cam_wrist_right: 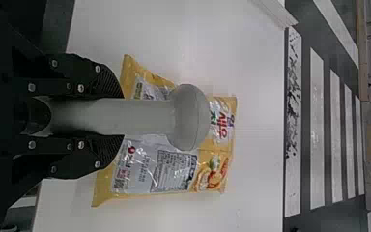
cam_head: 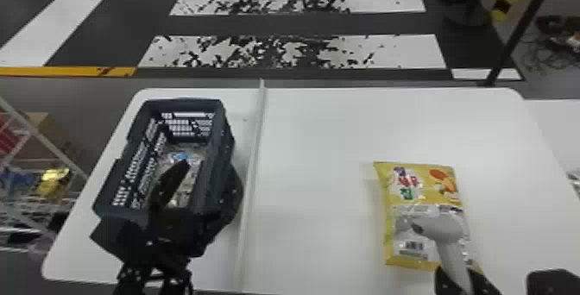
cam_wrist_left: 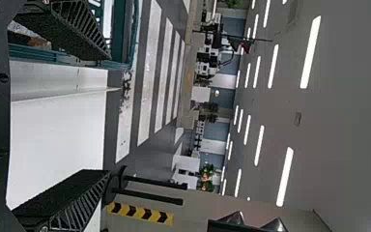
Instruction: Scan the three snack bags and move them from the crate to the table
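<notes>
In the head view, my left gripper (cam_head: 199, 191) is open over the near part of the dark crate (cam_head: 228, 143); in the left wrist view the left gripper (cam_wrist_left: 84, 115) has its two fingers wide apart, nothing between them. Partly hidden packaging (cam_head: 183, 157) with a blue patch lies inside the crate. My right gripper (cam_head: 460, 280) is shut on the handle of a grey scanner (cam_head: 442, 228), above a yellow snack bag (cam_head: 420, 186) lying flat on the table. In the right wrist view, the right gripper (cam_wrist_right: 118, 117) grips the scanner (cam_wrist_right: 191, 117), which partly covers the bag (cam_wrist_right: 157, 169).
A pale raised strip (cam_head: 254, 156) runs front to back across the white table (cam_head: 319, 143), between crate and bag. A wire rack (cam_head: 39, 203) stands beyond the table's left edge. Dark posts (cam_head: 511, 39) rise behind its far right corner.
</notes>
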